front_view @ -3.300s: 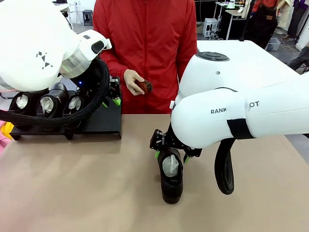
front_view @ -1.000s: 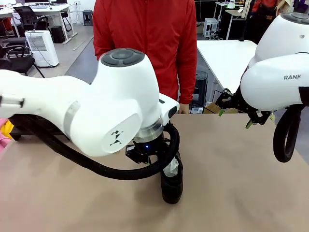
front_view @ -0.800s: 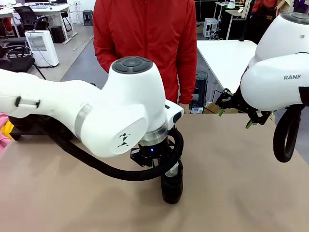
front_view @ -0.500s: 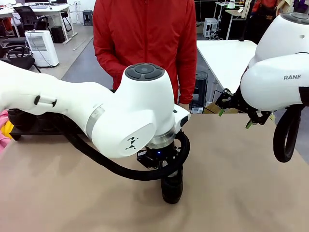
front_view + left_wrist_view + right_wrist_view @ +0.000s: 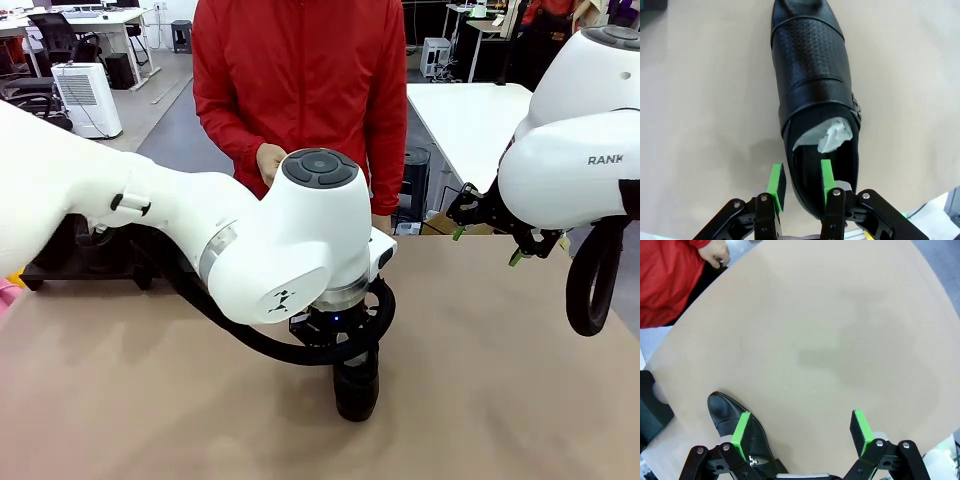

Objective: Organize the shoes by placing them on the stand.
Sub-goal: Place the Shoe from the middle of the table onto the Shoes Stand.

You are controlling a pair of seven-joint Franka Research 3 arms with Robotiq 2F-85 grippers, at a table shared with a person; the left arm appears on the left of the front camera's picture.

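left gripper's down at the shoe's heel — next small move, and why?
Probably close the left gripper fully on the heel wall, then lift. In the left wrist view its green pads straddle the rim of the shoe, one outside, one inside the opening by the white paper, apparently with a gap left. The shoe rests on the table; the right gripper hangs open, clear.

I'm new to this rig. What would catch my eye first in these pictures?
The left arm's big white elbow looms mid-table in the front view, over a black shoe. In the left wrist view, the left gripper straddles the shoe's side wall at the paper-stuffed heel. A person in red stands at the far side.
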